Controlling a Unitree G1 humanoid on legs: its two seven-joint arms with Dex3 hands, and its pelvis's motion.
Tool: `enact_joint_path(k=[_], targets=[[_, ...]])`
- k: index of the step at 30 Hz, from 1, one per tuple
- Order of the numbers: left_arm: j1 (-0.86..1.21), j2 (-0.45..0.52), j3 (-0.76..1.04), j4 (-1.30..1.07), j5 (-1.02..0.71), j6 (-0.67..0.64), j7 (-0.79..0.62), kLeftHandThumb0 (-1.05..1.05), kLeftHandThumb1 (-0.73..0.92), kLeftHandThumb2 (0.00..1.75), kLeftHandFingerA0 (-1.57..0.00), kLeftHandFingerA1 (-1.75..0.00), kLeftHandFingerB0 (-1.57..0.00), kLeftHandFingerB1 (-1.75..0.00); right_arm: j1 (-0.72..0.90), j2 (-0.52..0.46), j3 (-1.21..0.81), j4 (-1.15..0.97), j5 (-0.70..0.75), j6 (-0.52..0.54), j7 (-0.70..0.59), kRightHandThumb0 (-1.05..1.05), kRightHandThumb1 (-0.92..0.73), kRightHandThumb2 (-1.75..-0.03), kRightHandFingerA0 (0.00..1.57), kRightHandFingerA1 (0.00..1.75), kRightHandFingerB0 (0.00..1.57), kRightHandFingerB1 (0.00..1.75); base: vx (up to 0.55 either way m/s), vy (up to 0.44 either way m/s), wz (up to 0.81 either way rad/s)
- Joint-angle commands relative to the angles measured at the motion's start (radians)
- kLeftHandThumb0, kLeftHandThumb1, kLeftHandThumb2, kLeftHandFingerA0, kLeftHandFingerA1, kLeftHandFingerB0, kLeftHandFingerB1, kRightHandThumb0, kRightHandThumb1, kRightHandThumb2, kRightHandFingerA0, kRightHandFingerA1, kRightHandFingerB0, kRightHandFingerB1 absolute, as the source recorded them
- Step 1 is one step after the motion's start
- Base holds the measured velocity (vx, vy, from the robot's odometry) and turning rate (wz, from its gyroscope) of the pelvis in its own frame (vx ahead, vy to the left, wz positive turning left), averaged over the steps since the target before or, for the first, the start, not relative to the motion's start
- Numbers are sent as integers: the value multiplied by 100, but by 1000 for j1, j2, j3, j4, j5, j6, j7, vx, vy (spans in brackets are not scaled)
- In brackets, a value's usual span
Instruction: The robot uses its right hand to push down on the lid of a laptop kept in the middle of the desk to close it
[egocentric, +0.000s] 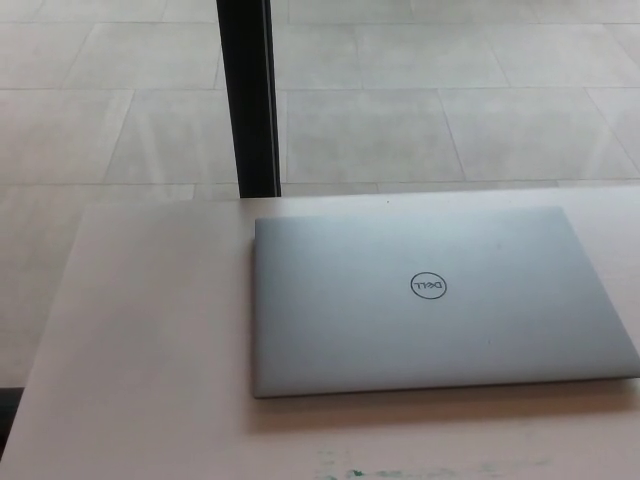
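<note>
A silver laptop (430, 300) lies flat on the pale desk (150, 350), its lid fully down with a round dark logo (428, 287) facing up. It covers the middle and right of the desk and runs off toward the right edge of the picture. Neither of my hands or arms shows in the head view.
A black vertical post (250, 95) stands just behind the desk's far edge, left of the laptop. Beyond it is a light tiled floor (450, 100). The desk's left edge slants down to the lower left corner. Faint green marks (350, 472) sit at the desk's near edge.
</note>
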Motion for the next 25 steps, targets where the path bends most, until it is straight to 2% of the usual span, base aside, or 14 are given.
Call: enact_joint_path(k=[1, 3, 4, 7, 9, 10, 15, 16, 17, 18, 20, 21, 22, 25], targets=[[8, 37, 2, 5, -16, -8, 5, -105, 58, 113, -20, -50, -12, -44, -3, 40, 29, -39, 109, 76, -61, -102, -92, -73, 66, 131, 39, 97, 0, 0, 0], [7, 37, 4, 5, -20, -6, 1, -105, 57, 113, -20, -50, -14, -44, -3, 49, 54, -34, 101, 66, -94, -98, -92, -72, 60, 145, 31, 96, 0, 0, 0], [6, 38, 0, 5, -17, -6, 5, -105, 58, 113, -22, -50, -15, -44, 2, 52, 68, -35, 101, 66, -94, -99, -79, -127, 66, 126, 35, 86, 0, 0, 0], [5, 39, -1, 7, -18, -5, 4, -105, 58, 113, -20, -50, -12, -43, 18, 66, 99, -62, 116, 83, -102, -99, -92, -75, 49, 151, 25, 96, 0, 0, 0], [4, 40, -7, 5, -12, -9, 3, -105, 58, 113, -21, -50, -14, -44, 30, 67, 122, -64, 116, 76, -99, -99, -92, -76, 46, 146, 23, 95, 0, 0, 0], [3, 41, -3, 9, -18, -8, -2, -105, 56, 112, -21, -50, -14, -44, 34, 72, 128, -76, 124, 76, -102, -104, -81, -128, 61, 126, 29, 84, 0, 0, 0], [-3, 38, -5, 12, -19, -7, 3, -105, 57, 113, -21, -50, -13, -44, 47, 69, 149, -87, 144, 79, -115, -104, -80, -128, 61, 125, 29, 85, 0, 0, 0], [-2, 39, -10, 13, -13, -11, 4, -105, 81, 72, -27, -44, -19, -36, 44, 71, 148, -98, 154, 93, -138, -104, -79, -128, 61, 125, 29, 84, 0, 0, 0], [-3, 38, -9, 13, -15, -10, 4, -105, 57, 113, -21, -50, -14, -44, 42, 71, 146, -97, 162, 89, -140, -104, -78, -127, 65, 127, 30, 86, 0, 0, 0], [-4, 39, -9, 16, -16, -10, 4, -105, 57, 113, -21, -51, -14, -44, 42, 65, 150, -86, 163, 85, -138, -103, -92, -79, 60, 145, 24, 97, 0, 0, 0], [-2, 38, -6, 17, -19, -9, 1, -105, 57, 113, -20, -50, -13, -43, 48, 60, 154, -80, 168, 83, -124, -101, -92, -75, 56, 147, 21, 97, 0, 0, 0], [-2, 37, -5, 17, -21, -9, 0, -105, 58, 113, -20, -50, -12, -43, 49, 51, 152, -66, 176, 72, -120, -103, -79, -127, 60, 124, 29, 84, 0, 0, 0], [1, 34, -7, 9, -21, -10, -2, -105, 58, 113, -19, -49, -12, -43, 51, 48, 147, -74, 183, 84, -137, -102, -92, -73, 55, 143, 22, 95, 0, 0, 0], [1, 34, -10, 7, -19, -10, 2, -105, 58, 113, -20, -50, -13, -43, 44, 36, 144, -54, 192, 81, -160, -99, -92, -74, 54, 143, 23, 100, 0, 0, 0]])
